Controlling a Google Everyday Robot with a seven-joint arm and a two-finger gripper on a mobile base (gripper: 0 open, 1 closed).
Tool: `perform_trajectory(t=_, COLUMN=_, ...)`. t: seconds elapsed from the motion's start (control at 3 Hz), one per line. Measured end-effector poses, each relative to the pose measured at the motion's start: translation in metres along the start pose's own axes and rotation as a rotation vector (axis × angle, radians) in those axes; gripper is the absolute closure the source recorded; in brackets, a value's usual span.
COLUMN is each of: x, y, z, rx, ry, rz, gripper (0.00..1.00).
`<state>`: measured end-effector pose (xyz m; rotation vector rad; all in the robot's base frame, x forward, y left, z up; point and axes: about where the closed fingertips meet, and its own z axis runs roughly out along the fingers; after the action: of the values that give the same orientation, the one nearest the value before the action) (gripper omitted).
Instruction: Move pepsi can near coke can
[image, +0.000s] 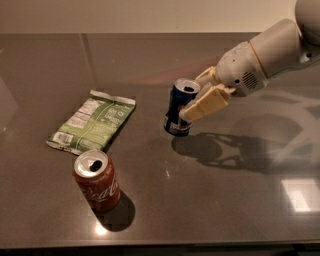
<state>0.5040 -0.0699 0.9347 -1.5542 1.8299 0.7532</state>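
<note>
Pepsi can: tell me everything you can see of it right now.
The pepsi can is a small dark blue metal-looking can with a silver top, its mouth open, and a red and white mark low on its side. It leans, top tilted toward the right. The gripper, reaching in from the right, is shut on it, one tan finger across its front. Its base seems just off the table, with its shadow to the lower right. It is apart from the coke can.
</note>
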Motion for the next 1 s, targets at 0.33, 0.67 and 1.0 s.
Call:
perform_trajectory(t=0.33, x=-0.002, y=0.027, z=0.011, rx=-0.034, ry=-0.003, rz=-0.028, gripper=1.00)
perform_trajectory(t=0.67, x=-0.002, y=0.052, z=0.029, rx=-0.058, ry=0.024, rz=-0.061, gripper=1.00)
perform_trajectory(t=1.0, x=-0.002, y=0.071, z=0.047, rx=-0.082, ry=0.057, rz=-0.102, gripper=1.00)
